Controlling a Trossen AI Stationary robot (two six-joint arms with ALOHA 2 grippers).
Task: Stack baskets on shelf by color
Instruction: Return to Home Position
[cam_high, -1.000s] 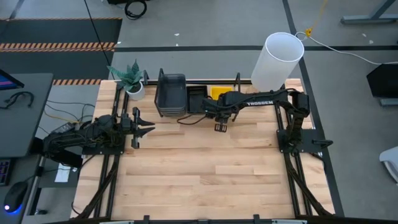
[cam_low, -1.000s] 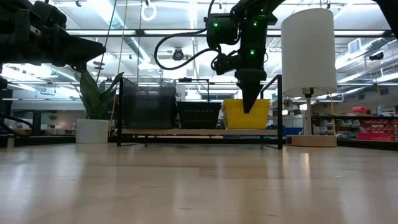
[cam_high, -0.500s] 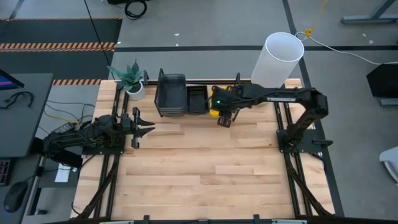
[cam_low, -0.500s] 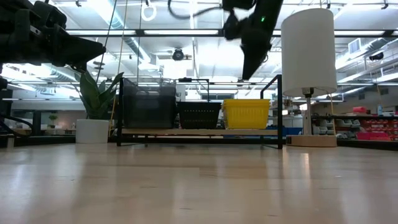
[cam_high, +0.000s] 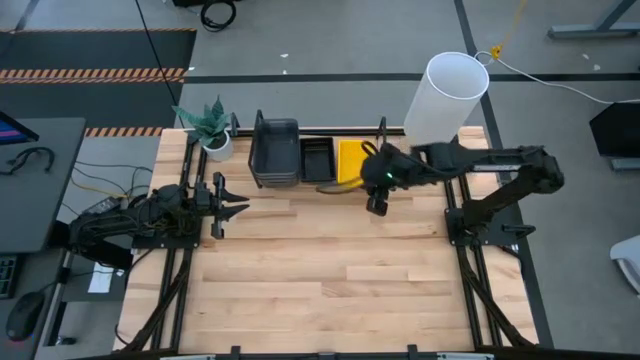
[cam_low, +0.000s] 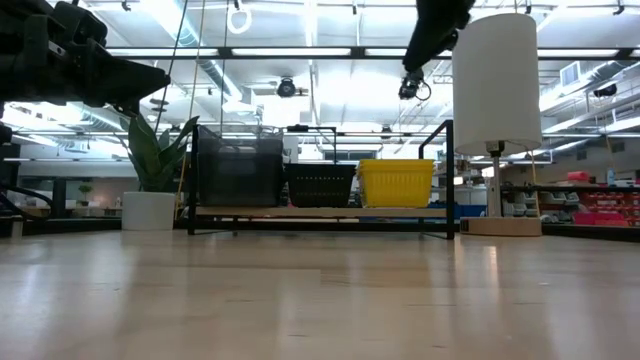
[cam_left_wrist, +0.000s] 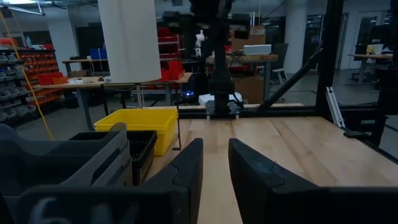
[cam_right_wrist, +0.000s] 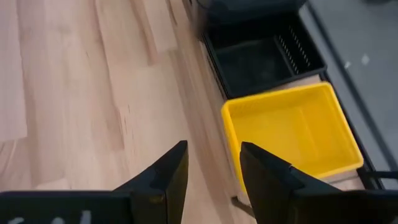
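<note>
The black wire shelf (cam_high: 383, 126) (cam_low: 320, 212) stands at the table's far edge. On it, from the table's left to right, sit a stack of dark grey baskets (cam_high: 275, 150) (cam_low: 240, 165), black mesh baskets (cam_high: 317, 160) (cam_low: 320, 185) and yellow baskets (cam_high: 352, 160) (cam_low: 397, 183). My right gripper (cam_high: 377, 205) (cam_right_wrist: 211, 165) is open and empty, raised high just near of the yellow baskets (cam_right_wrist: 289, 134). My left gripper (cam_high: 228, 207) (cam_left_wrist: 215, 165) waits open near the table's left edge, pointing across to the right.
A tall white cylinder (cam_high: 445, 95) (cam_low: 497, 80) stands right of the shelf at the far right corner. A potted plant (cam_high: 212, 125) (cam_low: 155, 160) stands left of the shelf. Bare wooden tabletop (cam_high: 330, 270) stretches from the shelf to the near edge.
My right gripper has risen from just in front of the yellow baskets to well above the shelf, and it has turned. The baskets have stayed where they were.
</note>
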